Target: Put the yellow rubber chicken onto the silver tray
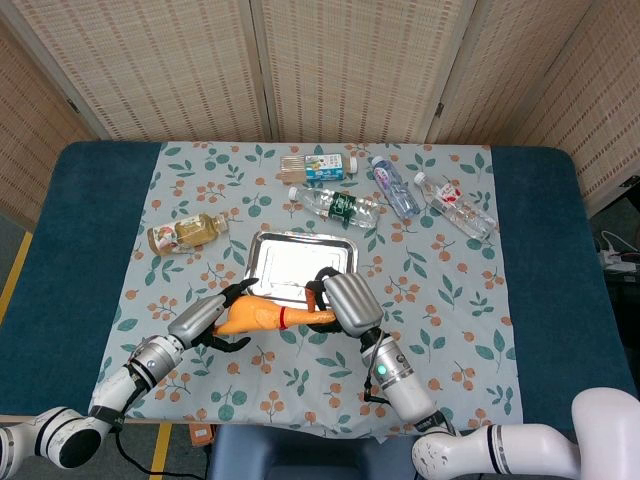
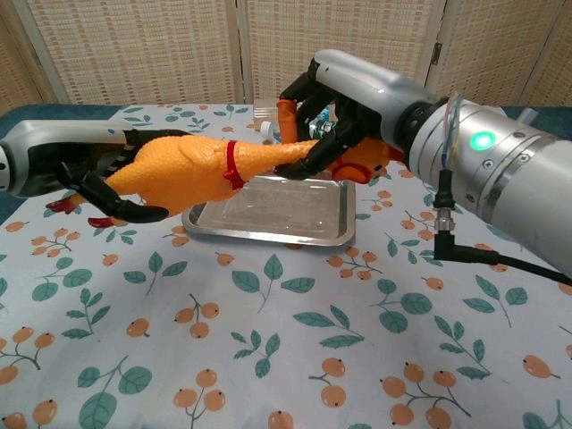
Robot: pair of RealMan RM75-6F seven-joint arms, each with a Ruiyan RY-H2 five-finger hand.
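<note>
Between my two hands the yellow rubber chicken [image 2: 192, 165] hangs: left hand [image 2: 76, 165] open around its body, right hand [image 2: 335, 112] gripping its neck, silver tray [image 2: 268, 228] just below.

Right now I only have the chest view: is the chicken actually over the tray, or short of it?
Observer: Short of it. In the head view the yellow rubber chicken shows over the cloth on the near side of the silver tray, roughly along its near rim.
Operator: What lies beyond the tray?
Observer: A green-label water bottle lies on its side just past the far rim, apart from the tray.
Operator: And off to the tray's left?
Observer: An amber drink bottle lies on the cloth there, farther back than the left hand.
</note>
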